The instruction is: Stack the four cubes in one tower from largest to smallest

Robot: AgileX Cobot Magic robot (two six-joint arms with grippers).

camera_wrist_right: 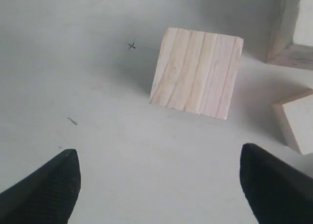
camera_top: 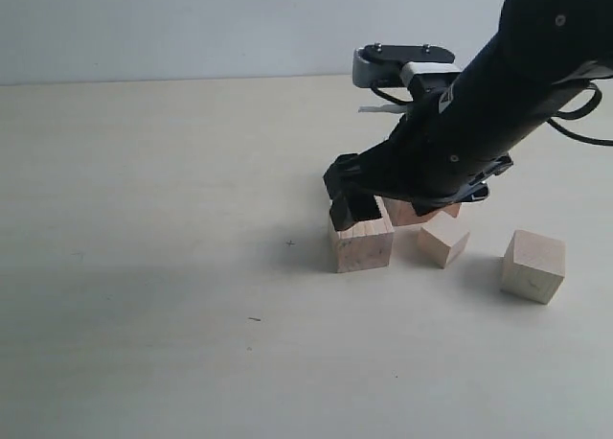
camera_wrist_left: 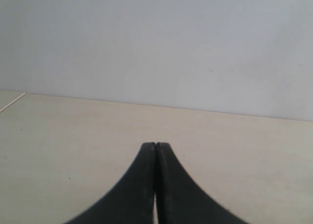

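1. The right gripper (camera_top: 356, 209) hangs low over the table (camera_top: 144, 266) with its jaws spread wide, holding nothing, right by the nearest cube (camera_top: 362, 245).
2. All four cubes rest on the table, none stacked. A pinkish cube (camera_top: 414, 214) sits half hidden behind the arm, a turned pale cube (camera_top: 443, 240) lies just beside it, and an outlying pale cube (camera_top: 533, 266) stands apart to the right.
3. The left gripper (camera_wrist_left: 155, 146) is pressed shut on nothing, with no cube in its view.
4. The tower appears not yet begun; the step in hand reads as choosing and picking a first cube.
5. In the right wrist view the nearest cube lies ahead of the jaws, not between them, and sits askew. The next move likely calls for advancing and squaring to its faces before closing.
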